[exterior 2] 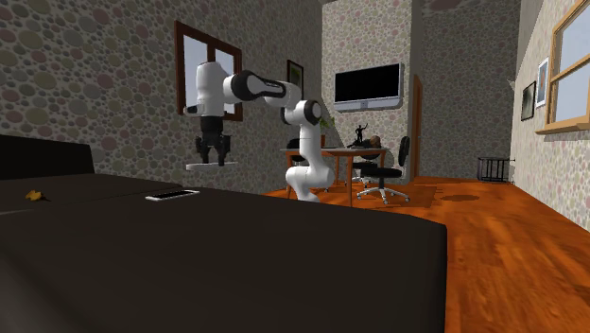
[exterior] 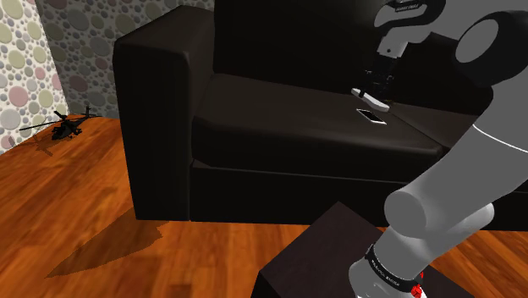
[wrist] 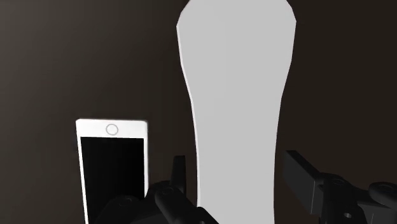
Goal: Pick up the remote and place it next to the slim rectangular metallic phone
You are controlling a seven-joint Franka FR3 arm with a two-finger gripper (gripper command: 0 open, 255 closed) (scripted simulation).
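Remote (wrist: 238, 95): plain pale grey, long. It is clamped between the fingers (wrist: 179, 173) of the gripper (exterior 2: 212, 157) and carried in the air above the sofa (exterior: 279, 127) seat.

Phone (wrist: 112, 167): flat on the seat, screen up, white frame.

Seen along the gripper, the remote runs parallel to the phone and just beside it, with a dark strip of cushion showing between the two. The remote hangs above the phone's level and is not yet down.

Step in hand (my reading): lower and release.

Notes for doing it well:
- Descend straight down, with no sideways drift toward the phone.
- Hold the long axis parallel to the phone so the gap is even along its length.
- The finger on the phone's side hangs close over the phone, so check its clearance on the way down and when it spreads.
- Release only once the remote rests on the seat. A drop could knock it onto the phone.
- Retreat straight up.
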